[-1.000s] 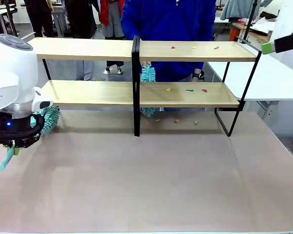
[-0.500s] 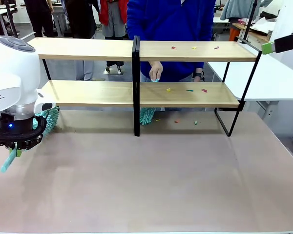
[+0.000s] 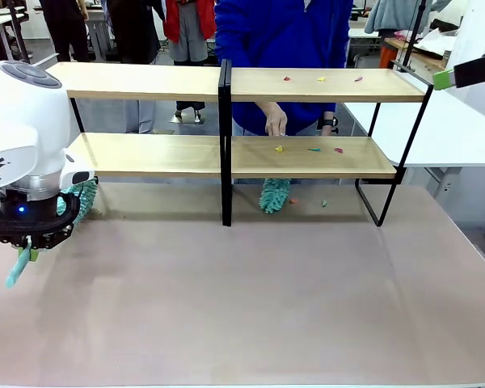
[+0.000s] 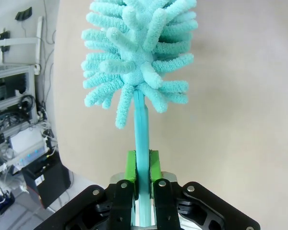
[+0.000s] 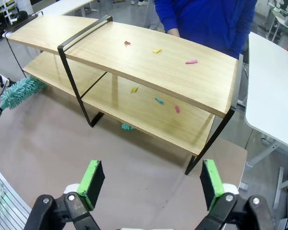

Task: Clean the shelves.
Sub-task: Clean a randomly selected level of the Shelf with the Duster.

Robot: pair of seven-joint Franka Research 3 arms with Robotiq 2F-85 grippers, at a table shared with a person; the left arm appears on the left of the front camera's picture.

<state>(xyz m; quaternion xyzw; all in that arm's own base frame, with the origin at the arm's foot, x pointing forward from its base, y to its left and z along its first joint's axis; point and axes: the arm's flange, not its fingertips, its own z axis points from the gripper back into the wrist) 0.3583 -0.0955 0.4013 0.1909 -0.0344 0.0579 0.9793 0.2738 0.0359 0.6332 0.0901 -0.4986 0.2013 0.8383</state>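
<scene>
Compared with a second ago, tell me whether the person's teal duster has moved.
Yes. The person's duster dropped below the lower board and slid right, away from the black central upright.

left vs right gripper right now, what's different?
Left gripper is shut on the teal duster's handle; right gripper stands wide open, empty. Left gripper sits low by the shelves' left end; right gripper is raised, looking down on them. Both have green pads.
</scene>
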